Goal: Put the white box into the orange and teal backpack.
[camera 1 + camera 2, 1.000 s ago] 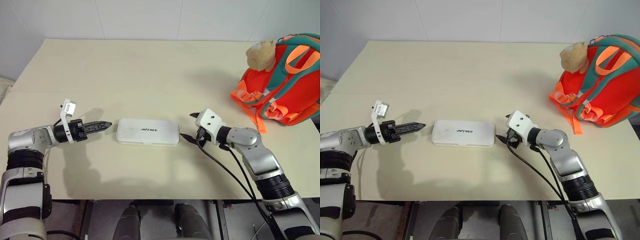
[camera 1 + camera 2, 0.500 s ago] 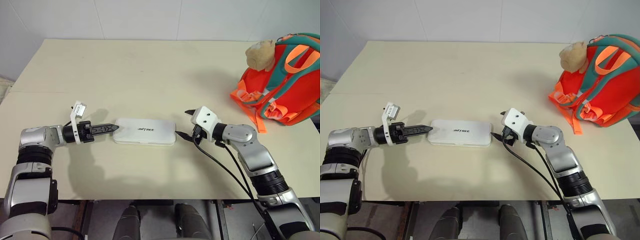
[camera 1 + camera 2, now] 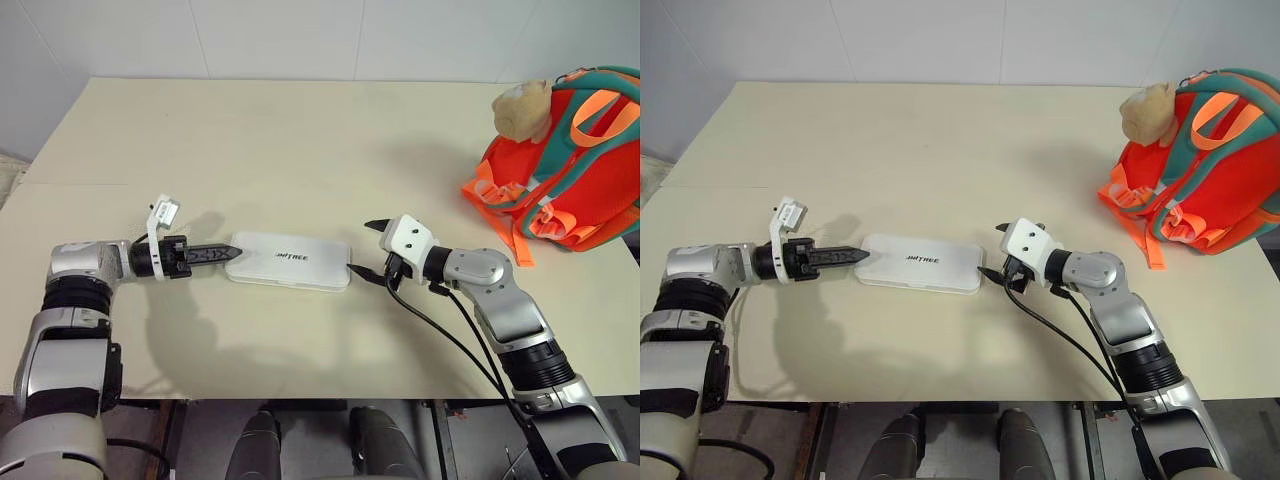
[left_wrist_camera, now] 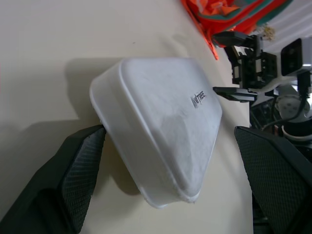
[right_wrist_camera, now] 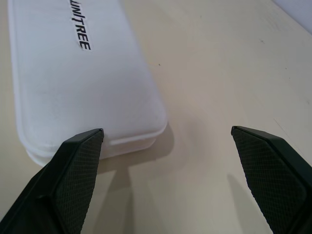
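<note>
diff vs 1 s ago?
Both open grippers closed in on the ends of the white box: left gripper now at its left end, right gripper at its right end. The box slid slightly leftward. Nothing gripped. The orange and teal backpack unchanged.

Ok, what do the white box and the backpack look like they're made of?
The white box: probably hard plastic, with a matte, faintly grainy surface, rounded molded corners and printed dark lettering. The orange and teal backpack: soft fabric, likely woven synthetic, judging by its creases and limp webbing straps, with a plush animal head.
</note>
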`<state>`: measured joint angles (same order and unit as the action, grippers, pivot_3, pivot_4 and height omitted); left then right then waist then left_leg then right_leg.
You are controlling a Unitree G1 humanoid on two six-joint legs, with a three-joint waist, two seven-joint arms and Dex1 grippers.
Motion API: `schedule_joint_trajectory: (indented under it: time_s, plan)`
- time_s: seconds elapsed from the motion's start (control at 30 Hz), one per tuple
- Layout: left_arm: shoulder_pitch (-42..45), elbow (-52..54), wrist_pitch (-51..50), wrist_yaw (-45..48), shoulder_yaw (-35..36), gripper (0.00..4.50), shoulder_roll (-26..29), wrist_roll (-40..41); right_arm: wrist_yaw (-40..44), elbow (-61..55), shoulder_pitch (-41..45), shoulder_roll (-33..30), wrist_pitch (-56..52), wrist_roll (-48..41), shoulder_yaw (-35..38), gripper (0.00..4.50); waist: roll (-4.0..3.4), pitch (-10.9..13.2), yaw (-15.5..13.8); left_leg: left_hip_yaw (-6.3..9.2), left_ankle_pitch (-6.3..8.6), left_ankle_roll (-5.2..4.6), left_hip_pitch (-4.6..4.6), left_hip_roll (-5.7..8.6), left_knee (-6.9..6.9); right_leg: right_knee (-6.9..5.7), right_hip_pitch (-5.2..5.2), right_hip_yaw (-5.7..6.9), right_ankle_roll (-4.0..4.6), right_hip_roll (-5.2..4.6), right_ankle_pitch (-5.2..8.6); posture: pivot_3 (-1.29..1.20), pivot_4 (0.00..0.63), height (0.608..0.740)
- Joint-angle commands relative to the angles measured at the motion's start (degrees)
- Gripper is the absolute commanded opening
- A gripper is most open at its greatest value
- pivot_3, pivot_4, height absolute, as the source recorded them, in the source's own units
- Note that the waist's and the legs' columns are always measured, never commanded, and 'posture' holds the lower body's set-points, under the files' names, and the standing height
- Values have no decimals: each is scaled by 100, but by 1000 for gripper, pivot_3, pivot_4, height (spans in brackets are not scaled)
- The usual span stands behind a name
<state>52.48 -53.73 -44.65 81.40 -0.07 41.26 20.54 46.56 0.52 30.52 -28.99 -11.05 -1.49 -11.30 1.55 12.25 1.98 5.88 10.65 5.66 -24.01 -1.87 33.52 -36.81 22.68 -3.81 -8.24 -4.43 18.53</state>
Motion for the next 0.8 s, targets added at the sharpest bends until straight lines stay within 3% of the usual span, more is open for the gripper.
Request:
schedule_joint_trajectory:
  time_s: [0.03,0.47,0.8]
  plan:
    - [292,-244,199,358,-9,4500,1,-126,50,-184,-48,-46,89,-67,77,4439,0,0,2,0,0,0,0,0,-1,0,0,0,0,0,0,0,150,740]
    - [515,-529,309,938,-425,4500,-15,-680,336,-459,-237,-114,302,-250,116,4439,0,0,2,0,0,0,-1,0,-2,1,0,0,-3,0,2,0,150,740]
    - [565,-600,211,915,-306,4500,25,-623,379,-401,-233,-53,421,-252,83,4439,0,0,1,2,0,0,-2,0,-2,0,0,0,-4,1,2,0,150,740]
